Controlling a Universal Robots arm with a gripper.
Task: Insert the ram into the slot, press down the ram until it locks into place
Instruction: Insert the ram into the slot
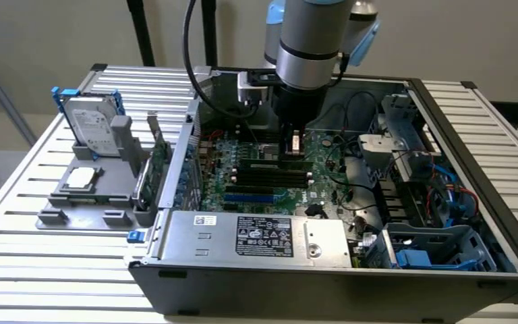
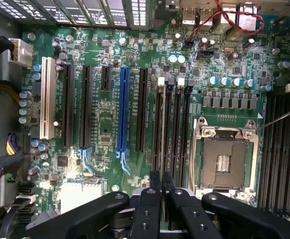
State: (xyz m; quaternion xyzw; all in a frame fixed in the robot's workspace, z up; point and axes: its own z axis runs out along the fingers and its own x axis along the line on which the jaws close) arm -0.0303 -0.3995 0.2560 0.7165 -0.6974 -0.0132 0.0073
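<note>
My gripper (image 2: 161, 186), fingers pinched together, hangs directly over the slot (image 2: 158, 129); whether the ram (image 1: 268, 166) is in its grip or already seated cannot be told from here.

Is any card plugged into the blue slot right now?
No, the blue slot stands empty along its whole length in the wrist view.

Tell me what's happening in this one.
A single robot arm reaches down into an open computer case. Its gripper sits low over one end of the black memory slots on the motherboard. Whether the ram is in its grip or already seated cannot be told from here.
</note>
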